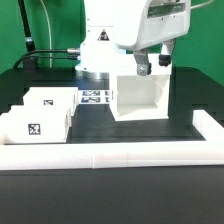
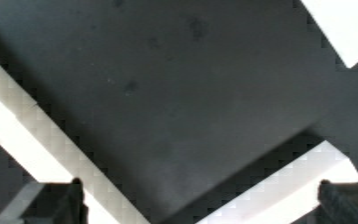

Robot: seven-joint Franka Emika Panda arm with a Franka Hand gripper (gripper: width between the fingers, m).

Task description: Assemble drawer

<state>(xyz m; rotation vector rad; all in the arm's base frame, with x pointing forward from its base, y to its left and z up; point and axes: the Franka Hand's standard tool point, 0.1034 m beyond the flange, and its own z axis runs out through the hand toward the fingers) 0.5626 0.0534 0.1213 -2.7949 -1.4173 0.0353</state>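
Note:
The drawer's tall white casing point(image 1: 140, 96) stands upright on the black table, right of centre in the exterior view, with its open side facing the camera. Two small white trays with square tags, one point(image 1: 53, 103) behind the other point(image 1: 36, 126), lie side by side at the exterior view's left. My gripper point(image 1: 153, 66) hangs in front of the casing, open and empty. In the wrist view the gripper point(image 2: 197, 205) has its dark fingertips point(image 2: 51, 205) wide apart. White edges point(image 2: 34, 110) meet in a V between them over a dark surface.
The marker board point(image 1: 95, 97) lies flat between the trays and the casing. A long low white border wall point(image 1: 120, 152) runs along the table's front and up its right side. The robot's white base point(image 1: 100, 50) stands behind.

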